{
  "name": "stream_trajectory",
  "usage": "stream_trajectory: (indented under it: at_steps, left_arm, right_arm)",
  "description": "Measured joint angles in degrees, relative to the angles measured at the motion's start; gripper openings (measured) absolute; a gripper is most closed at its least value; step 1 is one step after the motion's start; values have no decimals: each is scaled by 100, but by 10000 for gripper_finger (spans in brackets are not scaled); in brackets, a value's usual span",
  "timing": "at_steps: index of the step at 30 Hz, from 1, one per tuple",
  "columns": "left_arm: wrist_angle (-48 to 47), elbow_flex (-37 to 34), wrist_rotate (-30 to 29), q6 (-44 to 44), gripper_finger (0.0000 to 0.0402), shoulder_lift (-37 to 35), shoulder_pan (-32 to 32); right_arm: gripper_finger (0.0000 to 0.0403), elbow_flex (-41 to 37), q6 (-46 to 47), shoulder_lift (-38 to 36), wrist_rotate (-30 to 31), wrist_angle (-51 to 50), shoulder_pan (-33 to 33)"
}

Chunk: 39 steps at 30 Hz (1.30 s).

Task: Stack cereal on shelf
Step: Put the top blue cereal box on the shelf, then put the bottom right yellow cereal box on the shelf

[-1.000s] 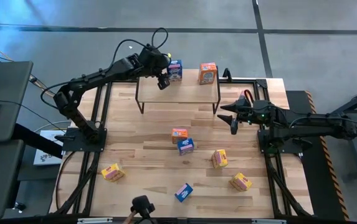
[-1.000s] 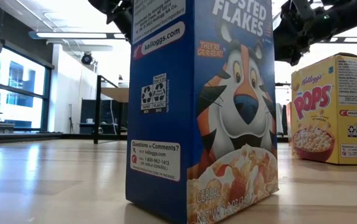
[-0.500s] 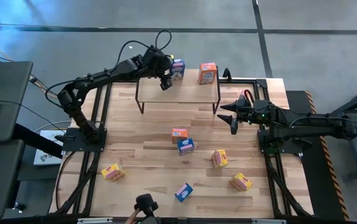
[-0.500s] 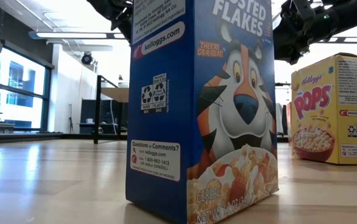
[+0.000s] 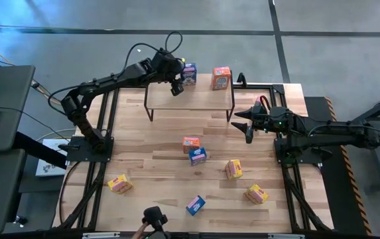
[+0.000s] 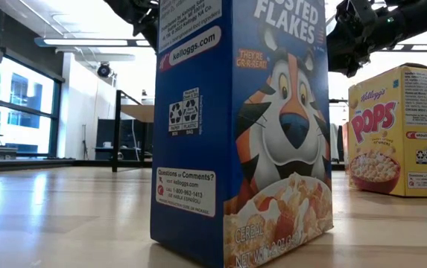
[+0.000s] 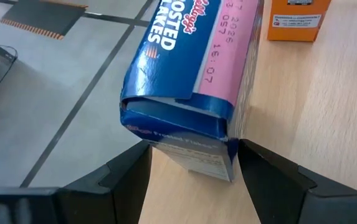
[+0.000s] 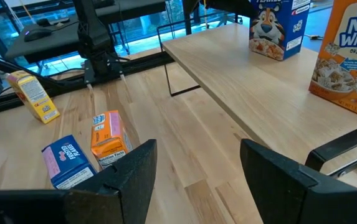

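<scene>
The left gripper [image 5: 174, 79] sits over the back of the shelf [image 5: 203, 96], just left of its middle, its fingers [image 7: 119, 177] clamped on either side of a blue Frosted Flakes box [image 5: 188, 74]. An orange Frosted Mini-Wheats box [image 5: 221, 78] stands just right of it on the shelf. The right gripper [image 5: 243, 121] waits off the shelf's right end, fingers apart and empty. On the table [image 5: 156, 166] lie more boxes — orange [image 5: 190, 143] touching blue [image 5: 197, 155] mid-table.
</scene>
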Motion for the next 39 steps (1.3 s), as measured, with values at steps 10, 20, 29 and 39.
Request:
stream_trajectory:
  at_steps: [10, 20, 29, 39]
  left_arm:
    - [-318, 6, -132, 4, 229, -522, -25]
    - [-1005, 8, -132, -12, 229, -1084, -281]
    - [-1669, 6, -132, -454, 229, -1650, -689]
    - [-2210, 6, -132, -736, 229, -2128, -1048]
  right_arm:
    - [224, 0, 26, 2, -2, -7, -2]
    - [224, 0, 268, 2, -4, -8, -1]
    - [224, -2, 525, 0, -23, 400, -2]
    - [229, -2, 518, 0, -114, 396, 0]
